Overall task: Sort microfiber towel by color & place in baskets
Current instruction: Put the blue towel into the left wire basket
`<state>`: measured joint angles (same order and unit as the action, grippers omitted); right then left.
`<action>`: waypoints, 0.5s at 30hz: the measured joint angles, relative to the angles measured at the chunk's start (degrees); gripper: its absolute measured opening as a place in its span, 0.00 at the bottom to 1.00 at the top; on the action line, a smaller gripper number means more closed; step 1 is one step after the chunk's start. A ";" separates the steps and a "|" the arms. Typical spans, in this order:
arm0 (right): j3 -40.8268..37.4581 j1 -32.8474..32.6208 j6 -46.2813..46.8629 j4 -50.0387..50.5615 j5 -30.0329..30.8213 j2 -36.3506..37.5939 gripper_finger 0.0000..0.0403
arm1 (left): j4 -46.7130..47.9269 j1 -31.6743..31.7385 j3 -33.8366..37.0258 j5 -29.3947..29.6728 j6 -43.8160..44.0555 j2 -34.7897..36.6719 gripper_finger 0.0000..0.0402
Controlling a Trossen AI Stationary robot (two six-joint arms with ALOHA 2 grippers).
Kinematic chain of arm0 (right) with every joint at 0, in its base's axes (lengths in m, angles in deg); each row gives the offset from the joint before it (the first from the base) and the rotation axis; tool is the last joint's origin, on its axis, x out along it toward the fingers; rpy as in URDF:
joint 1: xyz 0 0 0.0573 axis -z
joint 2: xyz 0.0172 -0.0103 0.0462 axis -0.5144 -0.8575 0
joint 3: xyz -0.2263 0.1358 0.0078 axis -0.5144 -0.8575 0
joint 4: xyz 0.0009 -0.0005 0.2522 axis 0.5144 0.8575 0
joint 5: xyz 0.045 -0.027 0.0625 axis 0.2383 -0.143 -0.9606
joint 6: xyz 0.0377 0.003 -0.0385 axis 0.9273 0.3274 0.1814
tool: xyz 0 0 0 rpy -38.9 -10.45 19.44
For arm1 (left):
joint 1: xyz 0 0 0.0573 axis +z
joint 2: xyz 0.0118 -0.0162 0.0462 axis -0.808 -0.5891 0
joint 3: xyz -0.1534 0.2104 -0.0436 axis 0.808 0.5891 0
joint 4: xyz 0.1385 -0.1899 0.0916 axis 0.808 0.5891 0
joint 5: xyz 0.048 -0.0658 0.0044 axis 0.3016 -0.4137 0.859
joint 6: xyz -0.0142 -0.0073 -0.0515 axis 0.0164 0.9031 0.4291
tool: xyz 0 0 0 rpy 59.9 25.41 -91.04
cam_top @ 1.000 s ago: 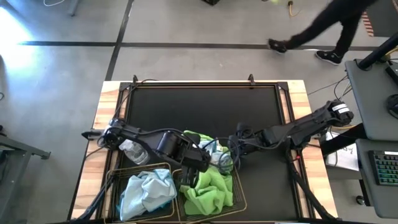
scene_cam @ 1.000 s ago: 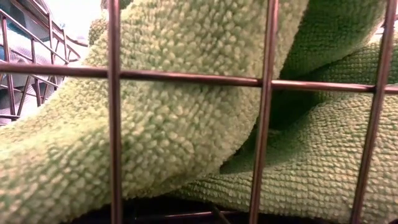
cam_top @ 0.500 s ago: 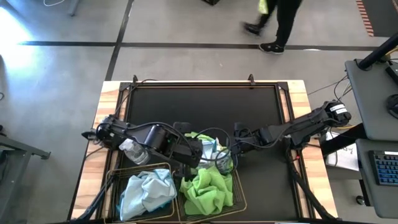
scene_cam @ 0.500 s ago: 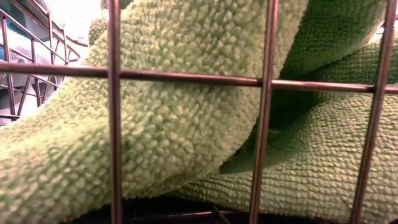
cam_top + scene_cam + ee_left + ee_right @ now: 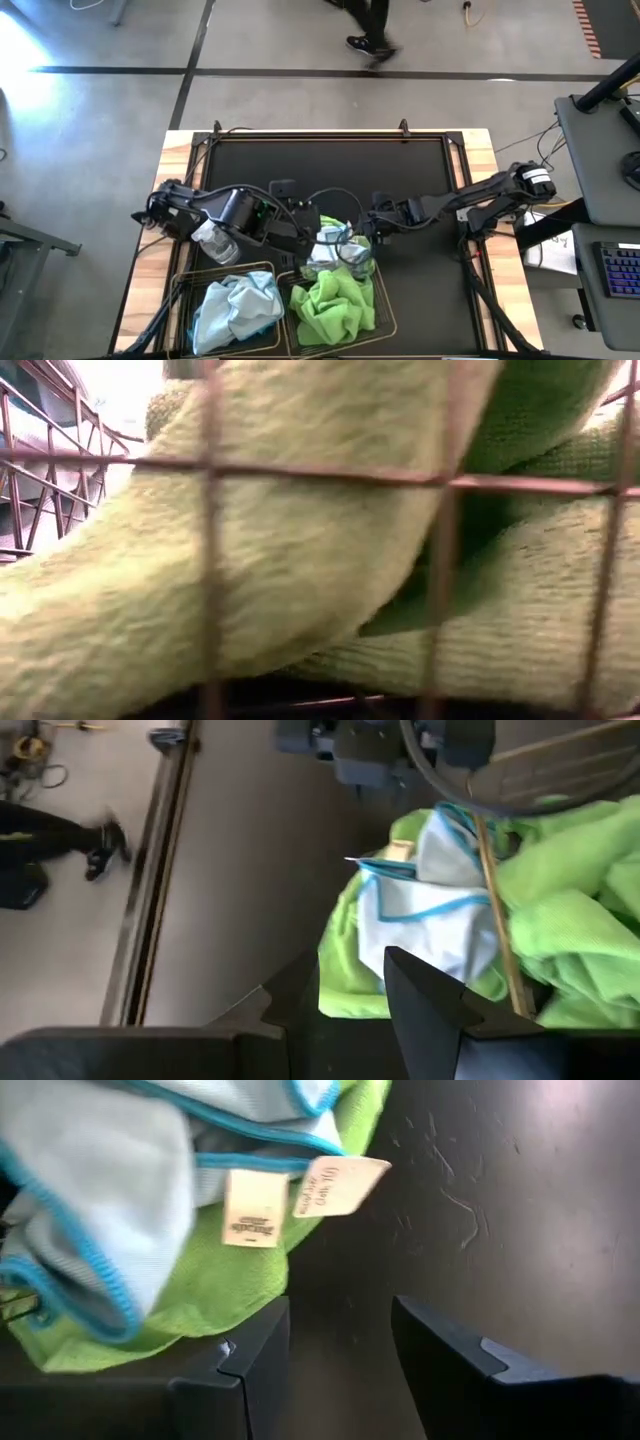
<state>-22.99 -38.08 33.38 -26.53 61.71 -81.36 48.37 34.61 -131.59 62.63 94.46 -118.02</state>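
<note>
Nearest, blue towels (image 5: 235, 308) are heaped in the left basket (image 5: 183, 285) and green ones (image 5: 335, 305) in the right basket (image 5: 383, 310). Beyond, a pale blue towel (image 5: 330, 250) is flanked by the left gripper (image 5: 305, 222) and right gripper (image 5: 368, 228), fingers apart on both, nothing clamped.

Grey concrete floor (image 5: 300, 100) around the wooden table (image 5: 178, 150), crossed by dark tape lines (image 5: 120, 70). Bright glare (image 5: 20, 50) at far left. A person's legs (image 5: 370, 25) pass on the far side. Grey desk (image 5: 600, 150) with keyboard (image 5: 622, 270) at right.
</note>
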 joint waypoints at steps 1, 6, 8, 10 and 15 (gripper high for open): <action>0.04 0.50 0.70 -0.02 -0.08 -0.39 0.43 | 0.08 0.27 0.00 0.44 0.05 0.29 0.25; 0.04 1.65 1.88 -2.71 0.69 -1.30 0.43 | 0.80 0.82 0.00 2.74 0.18 1.25 0.25; 0.00 1.54 1.29 -4.93 0.81 -1.18 0.43 | 0.84 0.96 0.00 3.00 -0.21 1.46 0.25; 0.31 1.49 1.29 -5.73 0.65 -0.84 0.43 | 0.88 0.99 0.00 3.02 -0.21 1.55 0.25; 2.94 1.56 0.35 -4.92 -0.50 0.19 0.43 | 1.03 1.03 0.00 3.00 0.42 1.62 0.25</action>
<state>-20.05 -36.52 33.74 -31.44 61.22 -81.17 49.40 35.64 -131.59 65.64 94.88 -116.40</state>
